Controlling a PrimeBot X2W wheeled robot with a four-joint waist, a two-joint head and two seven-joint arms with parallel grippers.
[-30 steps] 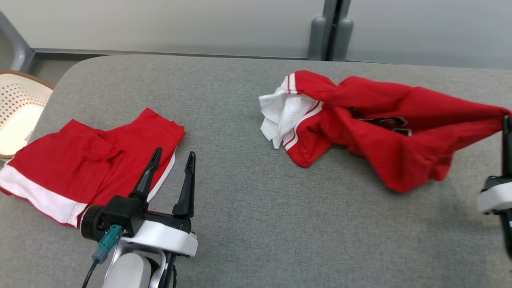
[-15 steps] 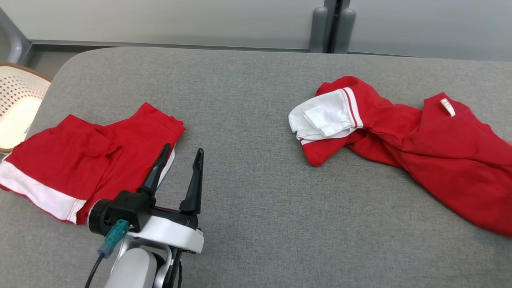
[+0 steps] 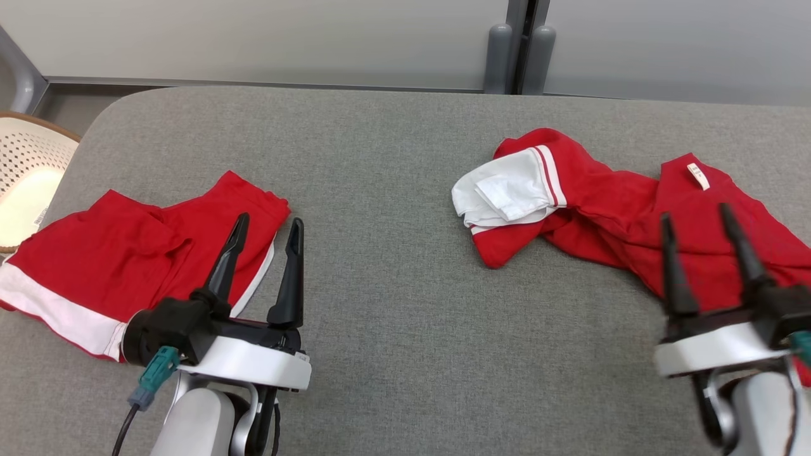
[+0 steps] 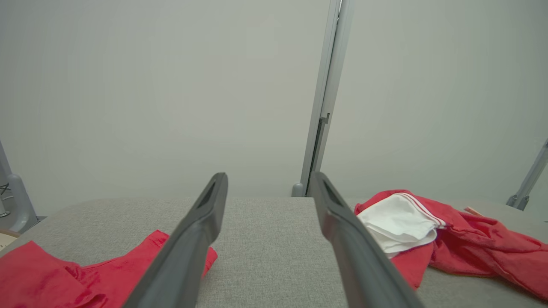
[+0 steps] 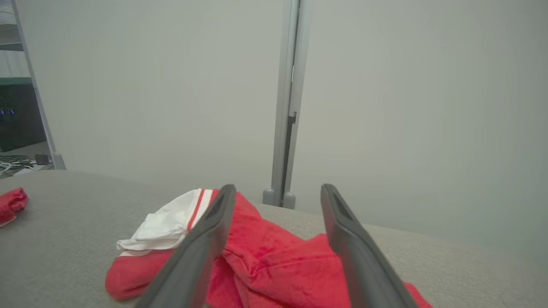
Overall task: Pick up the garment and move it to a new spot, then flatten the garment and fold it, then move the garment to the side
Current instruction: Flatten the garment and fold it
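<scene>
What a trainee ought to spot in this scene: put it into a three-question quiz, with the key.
1. True or false: the right gripper is clamped on the crumpled red shirt.
2. What stands past the left end of the grey table? A: a perforated basket; B: a blue bucket; C: a cardboard box.
3. Fill in: the folded red garment lies by the ___ gripper.
Key: 1 false, its jaws stand open and hold nothing; 2 A; 3 the left gripper.
</scene>
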